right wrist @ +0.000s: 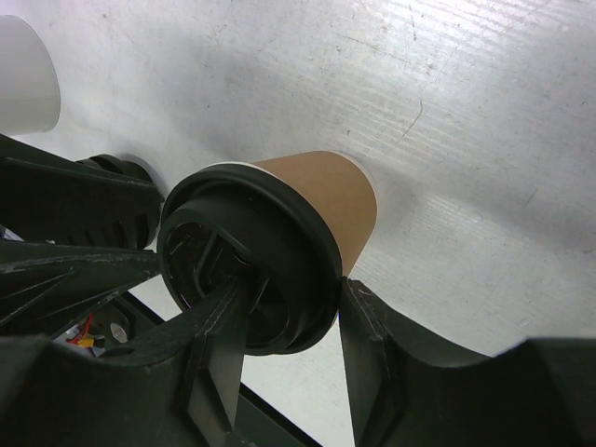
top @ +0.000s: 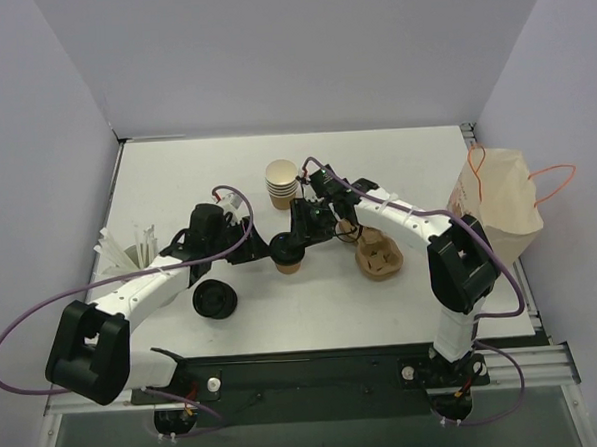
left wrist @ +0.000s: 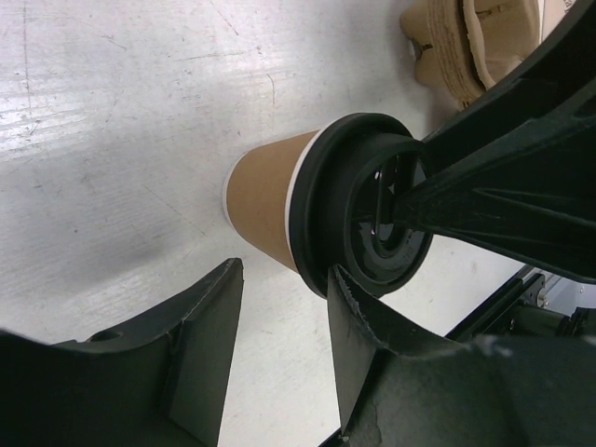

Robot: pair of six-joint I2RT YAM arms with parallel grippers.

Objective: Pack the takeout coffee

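The takeout coffee cup (top: 291,263) stands upright mid-table, tan kraft paper with its black lid (top: 284,248) on top. It also shows in the left wrist view (left wrist: 265,200) and the right wrist view (right wrist: 340,200). My right gripper (top: 301,233) is over it and shut on the lid (right wrist: 251,261). One finger lies across the lid's recessed top and the other presses the outside of its rim. My left gripper (top: 258,244) is open just left of the cup. One fingertip (left wrist: 343,284) touches the lid rim (left wrist: 312,214), and the cup is not between the jaws.
A stack of nested tan cups (top: 282,182) stands behind the cup. A brown pulp carrier (top: 378,254) lies to its right and shows in the left wrist view (left wrist: 466,47). A paper bag (top: 498,208) stands at the right edge. Spare black lids (top: 214,300) and a white holder (top: 125,255) sit at the left.
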